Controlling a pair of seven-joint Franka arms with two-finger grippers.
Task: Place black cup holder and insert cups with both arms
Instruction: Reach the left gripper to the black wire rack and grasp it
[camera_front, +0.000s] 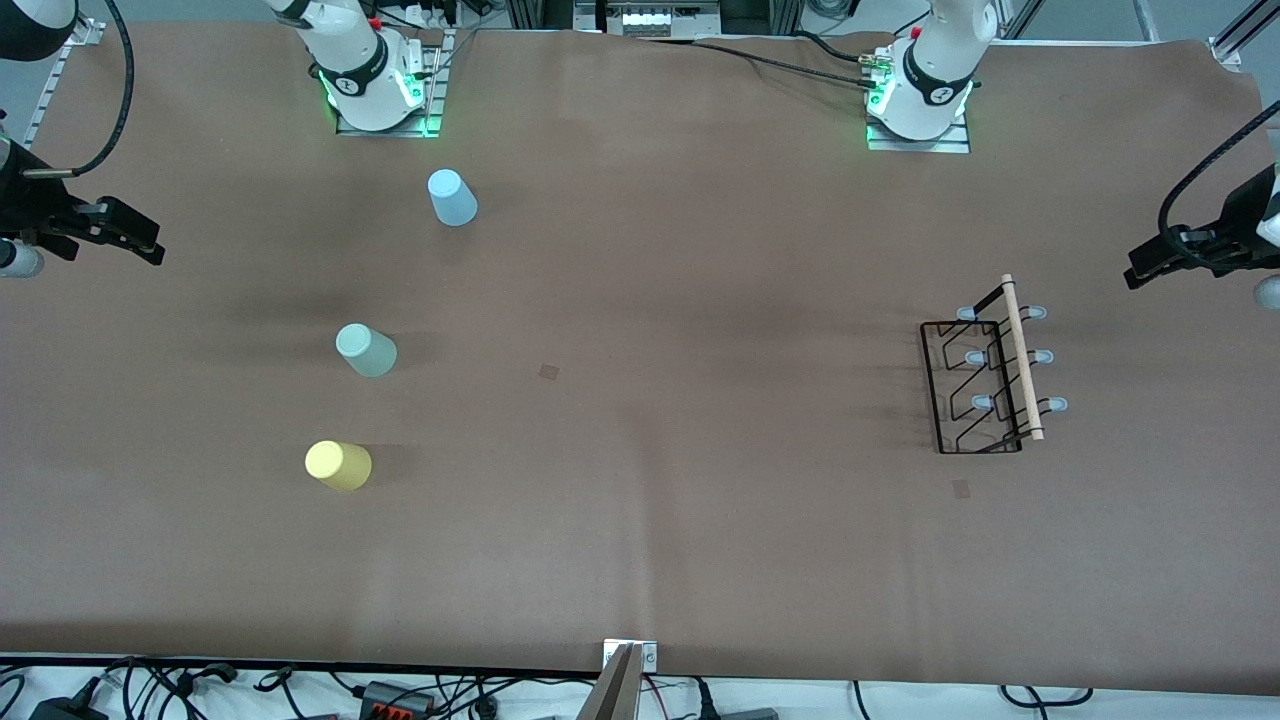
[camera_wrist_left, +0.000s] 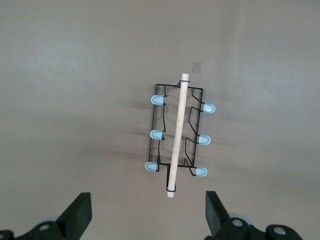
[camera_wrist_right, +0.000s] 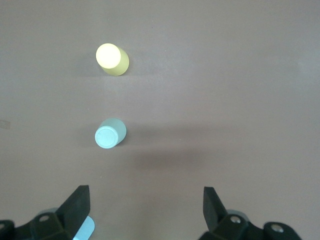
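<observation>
Front view first, starting at the right arm's end of the table: the right gripper (camera_front: 150, 248) hangs in the air over the brown table (camera_front: 640, 520) edge, its jaws spread wide and holding nothing, as its wrist view confirms with both black fingers (camera_wrist_right: 75, 207) well apart. Moving along, three cups stand upside down, each well apart from the next. The light blue cup (camera_front: 452, 197) sits closest to the right arm's base. The sage green cup (camera_front: 366, 350) is nearer the front camera, and the yellow cup (camera_front: 338, 465) nearer still. Mid-table is bare brown cloth. Now toward the left arm's end: the black cup holder (camera_front: 985, 385) stands upright on the table, its wooden rod (camera_front: 1021, 356) running along the top, pale blue capped prongs (camera_front: 1040, 357) sticking out on both sides, no cup on any of them. Last, the left gripper (camera_front: 1140, 272) hovers over the table's edge just past the holder, jaws open and empty, the rack framed between its fingers (camera_wrist_left: 77, 215) in the left wrist view.
</observation>
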